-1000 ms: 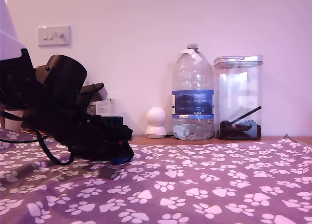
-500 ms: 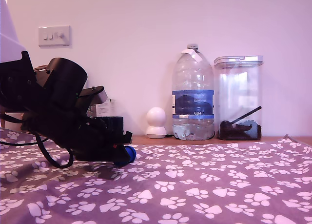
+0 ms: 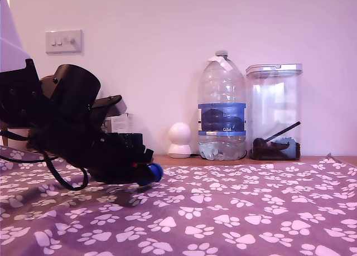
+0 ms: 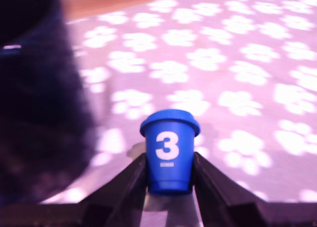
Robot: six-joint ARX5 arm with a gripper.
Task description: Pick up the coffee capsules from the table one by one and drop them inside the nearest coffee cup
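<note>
The blue coffee capsule point(image 4: 169, 158) sits pinched between the closed jaws of the gripper point(image 3: 149, 175), its long axis pointing out from them, low over the tabletop point(image 3: 240, 211), with what is probably the dark coffee cup point(image 4: 34, 88) looming blurred close beside it.

table point(image 3: 251, 211) with purple paw-print cloth, bottle point(image 3: 222, 108), clear canister point(image 3: 274, 111), white camera point(image 3: 179, 140)

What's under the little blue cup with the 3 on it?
The blue capsule sits pinched between the gripper fingers. Below it, only a sliver of purple paw-print cloth shows. The capsule hides its own underside, so whether it touches the cloth is unclear.
</note>
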